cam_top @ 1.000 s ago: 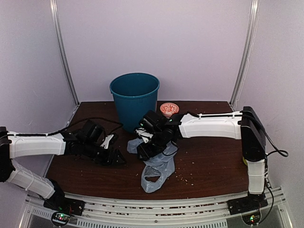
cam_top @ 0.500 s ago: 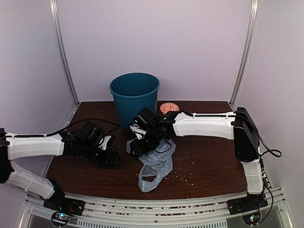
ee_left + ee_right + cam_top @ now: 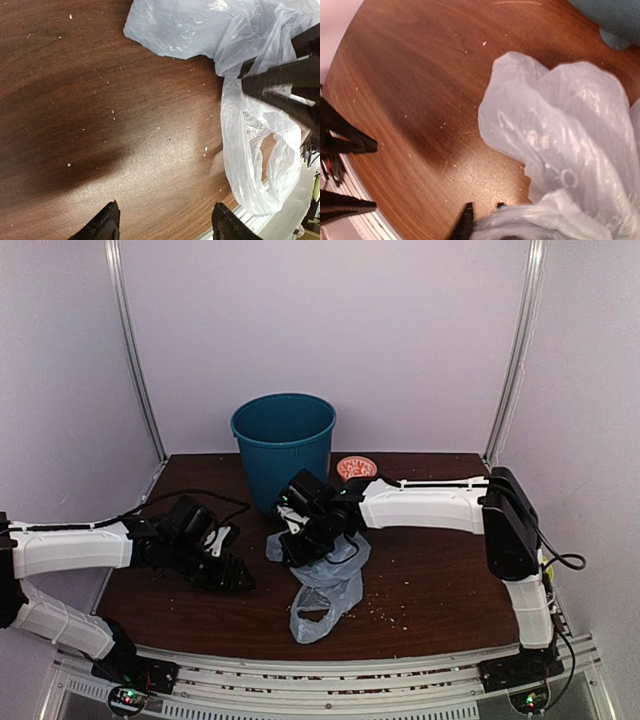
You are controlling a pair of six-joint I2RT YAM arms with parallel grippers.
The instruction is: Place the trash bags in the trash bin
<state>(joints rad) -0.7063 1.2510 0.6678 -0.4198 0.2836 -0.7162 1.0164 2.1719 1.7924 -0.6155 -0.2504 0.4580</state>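
Observation:
The teal trash bin (image 3: 283, 435) stands upright at the back of the table; its base shows in the right wrist view (image 3: 615, 20). The translucent grey-blue trash bag (image 3: 325, 585) lies crumpled in front of it, one loop handle toward the near edge. My right gripper (image 3: 296, 544) is shut on the bag's upper part, plastic bunched between its tips (image 3: 483, 214), beside the rest of the bag (image 3: 560, 145). My left gripper (image 3: 236, 578) is open and empty, low over the wood left of the bag (image 3: 255, 150); its fingers (image 3: 105, 225) stand wide apart.
A small red-patterned bowl (image 3: 356, 468) sits right of the bin. Crumbs are scattered over the brown table (image 3: 440, 580). The right gripper's black fingers (image 3: 285, 80) show in the left wrist view. The table's near edge and metal rail (image 3: 330, 670) run just below the bag.
My right gripper has moved slightly left and closed on the bag. My left gripper has drawn back slightly to the left and stays open.

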